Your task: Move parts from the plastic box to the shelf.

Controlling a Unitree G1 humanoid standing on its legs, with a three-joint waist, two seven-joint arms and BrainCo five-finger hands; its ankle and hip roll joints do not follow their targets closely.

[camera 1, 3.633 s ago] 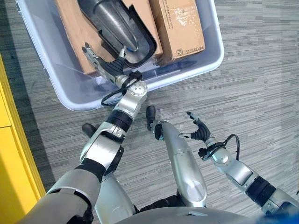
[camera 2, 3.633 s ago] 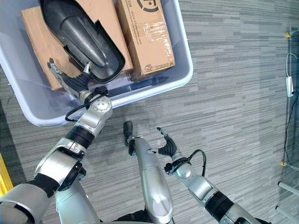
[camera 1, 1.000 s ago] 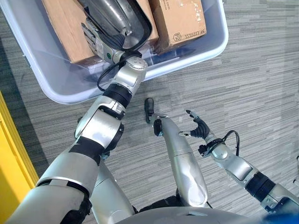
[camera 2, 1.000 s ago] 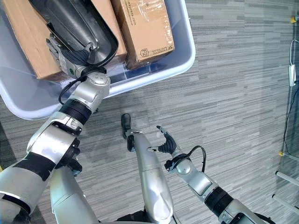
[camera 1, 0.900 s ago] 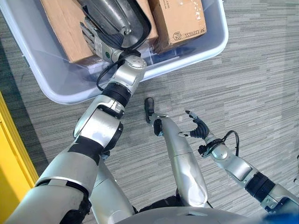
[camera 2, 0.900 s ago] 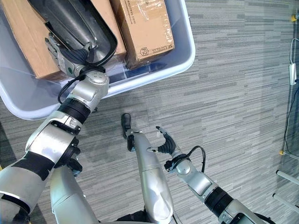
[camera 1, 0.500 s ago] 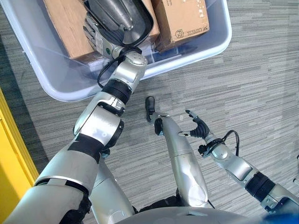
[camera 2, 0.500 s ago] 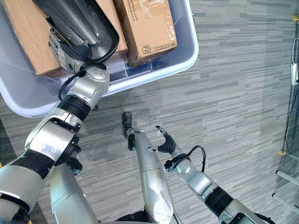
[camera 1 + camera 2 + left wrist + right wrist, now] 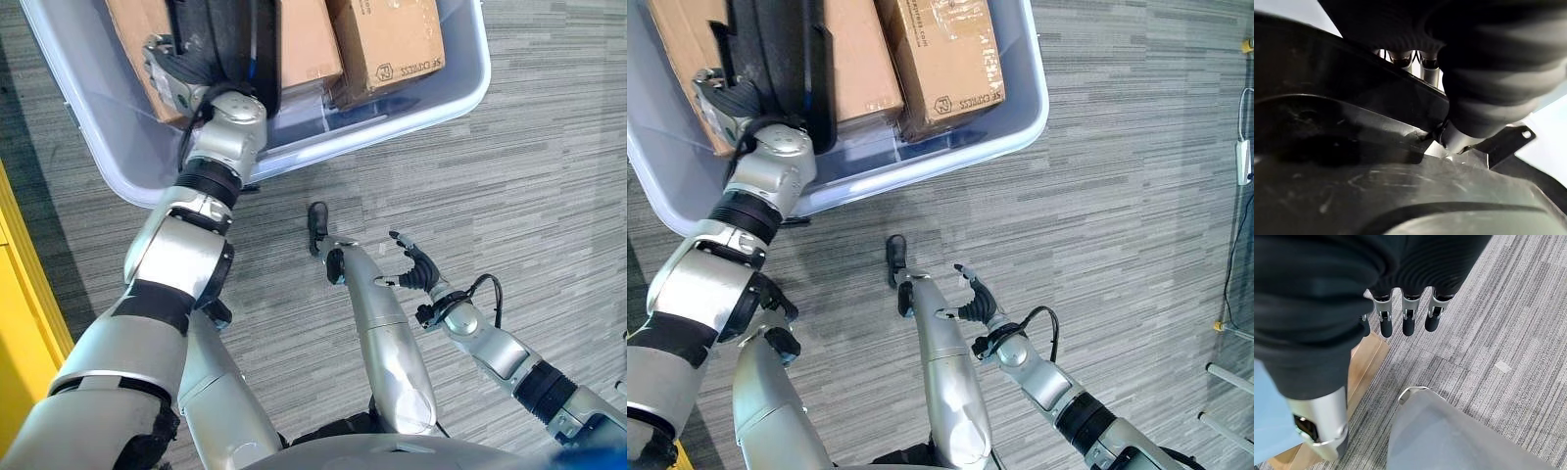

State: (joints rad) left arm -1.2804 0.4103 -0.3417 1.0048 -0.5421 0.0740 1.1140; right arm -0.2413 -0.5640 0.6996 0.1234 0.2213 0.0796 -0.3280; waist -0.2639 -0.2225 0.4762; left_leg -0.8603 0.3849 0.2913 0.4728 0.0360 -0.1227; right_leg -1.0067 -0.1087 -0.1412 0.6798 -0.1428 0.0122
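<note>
Gripping is what we judge to be under way: the black moulded part (image 9: 220,39) is tilted in our left hand inside the plastic box (image 9: 118,157), over the top of the large cardboard box (image 9: 306,44), with a smaller cardboard box (image 9: 392,39) beside that toward the bin's far corner; our left hand (image 9: 174,76) is pressed against the part's lower end, and in the left wrist view the part's dark rim (image 9: 1352,98) runs right across the hand, with silver fingers (image 9: 1400,59) reaching over its far side; we read them as hooked over the rim, though their tips are hidden, so how firmly they clamp we cannot tell; our right hand (image 9: 416,272) hangs low over the grey carpet (image 9: 549,176), well apart from the bin, its fingers (image 9: 1408,318) loosely curled and empty; a yellow panel (image 9: 20,284) edges the scene on our left; we judge the pick-up step barely begun, no part having left the bin; the next move calls for a secure hold on that rim, then a straight lift clear of the bin wall without dragging the cartons.
</note>
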